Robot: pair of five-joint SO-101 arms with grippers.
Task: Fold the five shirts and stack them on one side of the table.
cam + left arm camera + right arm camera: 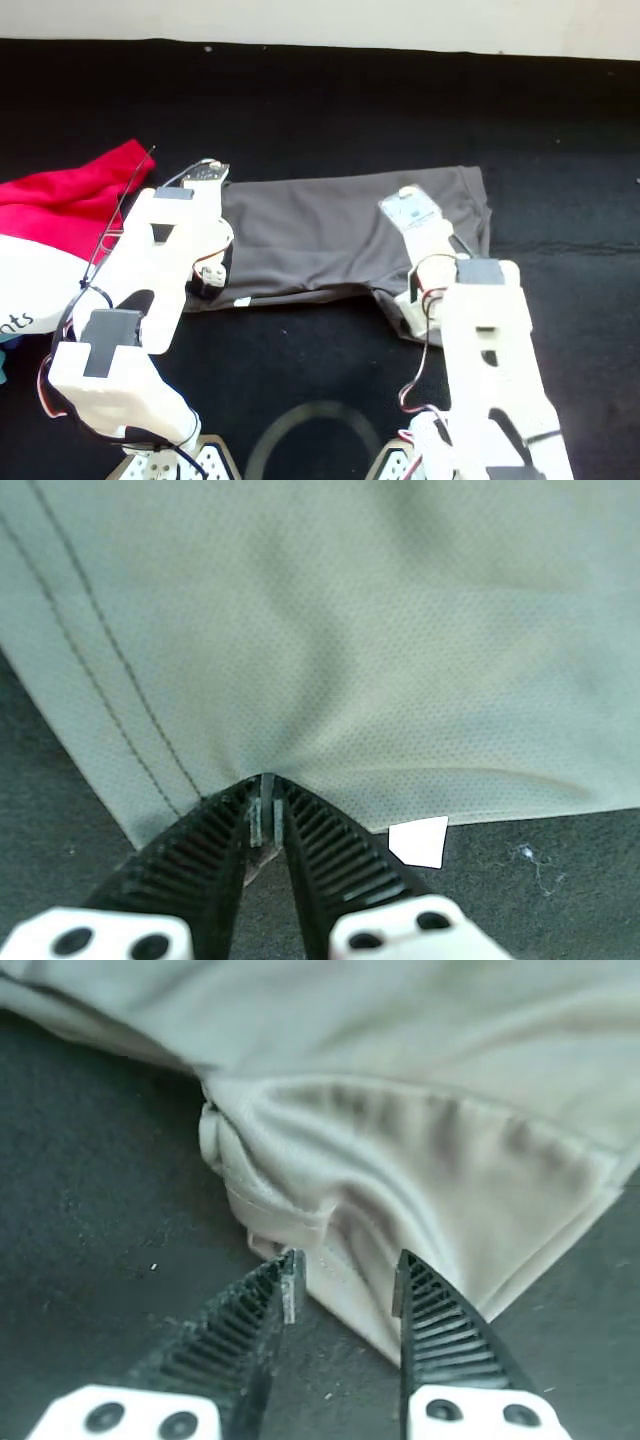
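Pressed together at their tips, the ribbed black jaws of the left gripper [265,820] pinch the stitched hem of the grey shirt [350,630], just beside a small white tag [420,842] that pokes out from under the cloth. In the high view the left arm [150,270] rises from the lower left of the frame and bends steeply down, its gripper [212,275] planted at the shirt's left edge.

The right arm [490,340] reaches up from the lower right and tilts down over the shirt's lower right corner. The right gripper [345,1280] stands spread, one jaw on either side of a bunched, wrinkled fold of the shirt [420,1080], with nothing pinched between them; in the high view it [408,305] sits at that corner.

The grey shirt [330,235] lies folded in half lengthwise in the middle of the black table [300,100]. At the left edge, a red shirt [70,200] rests crumpled, with a white shirt [30,285] just below it.
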